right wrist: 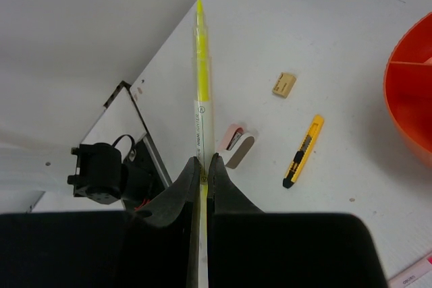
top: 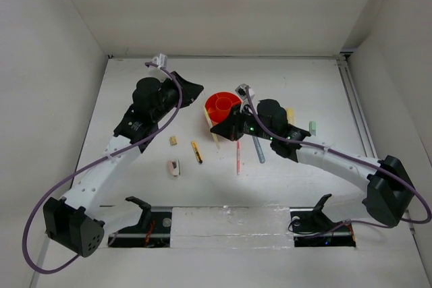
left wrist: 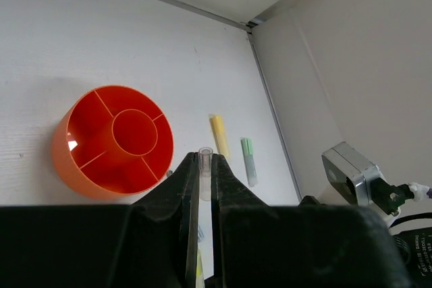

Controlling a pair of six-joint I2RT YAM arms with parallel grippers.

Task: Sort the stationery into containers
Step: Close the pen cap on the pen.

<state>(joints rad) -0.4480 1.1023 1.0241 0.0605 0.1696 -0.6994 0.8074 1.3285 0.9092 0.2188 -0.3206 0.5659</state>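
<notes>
The orange tub (top: 223, 107) stands mid-table and also shows in the left wrist view (left wrist: 101, 166). My right gripper (top: 217, 129) is beside its near-left side, shut on a yellow highlighter (right wrist: 200, 85) that sticks out past the jaws (right wrist: 204, 160). My left gripper (top: 196, 89) hovers left of the tub, its jaws (left wrist: 205, 156) pinched on a small clear cap (left wrist: 205, 170). On the table lie a tan eraser (top: 173, 141), a yellow-black cutter (top: 196, 151), a pink-white eraser (top: 174, 167), a red pen (top: 237, 156), a grey-blue pen (top: 260, 150), a yellow pen (top: 290, 114) and a pale green pen (top: 312, 127).
White walls close the table at the back and on both sides, with a rail along the right edge (top: 354, 109). The arm bases and a clear strip (top: 229, 224) lie along the near edge.
</notes>
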